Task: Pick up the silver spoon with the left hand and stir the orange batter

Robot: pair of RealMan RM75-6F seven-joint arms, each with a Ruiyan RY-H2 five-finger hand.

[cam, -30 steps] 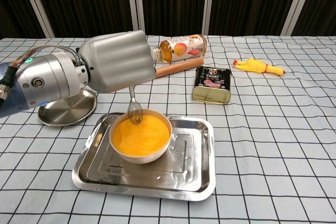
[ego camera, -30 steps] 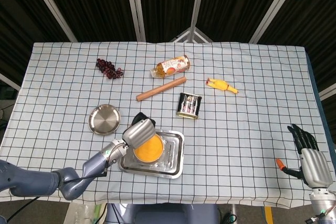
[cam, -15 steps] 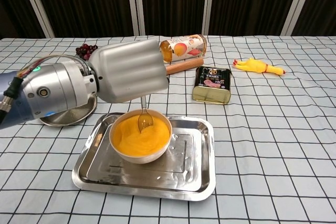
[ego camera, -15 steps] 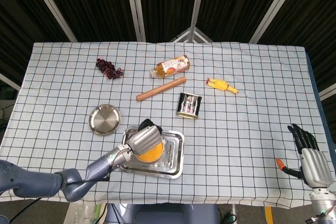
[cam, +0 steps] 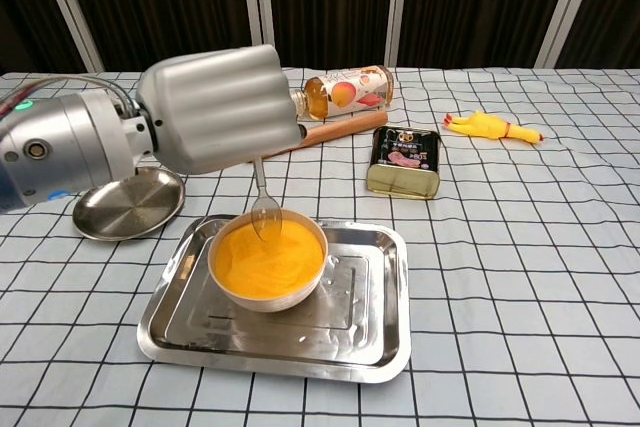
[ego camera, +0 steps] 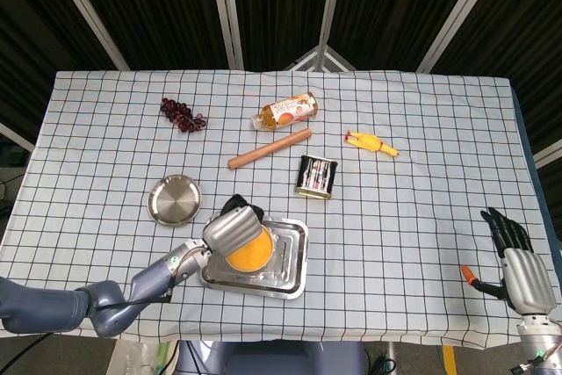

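Over the near-left part of the table, left hand holds the silver spoon upright, handle hidden under the fingers – spoon tip dips into the orange batter at the far side of the white bowl. Bowl sits in a steel tray. Right hand at near-right table edge, holding nothing, fingers straight and slightly apart. Small round metal plate left of tray. Tin can beyond tray; wooden stick, bottle lying on its side, grapes w/ rubber chicken farther back – all on checked cloth.
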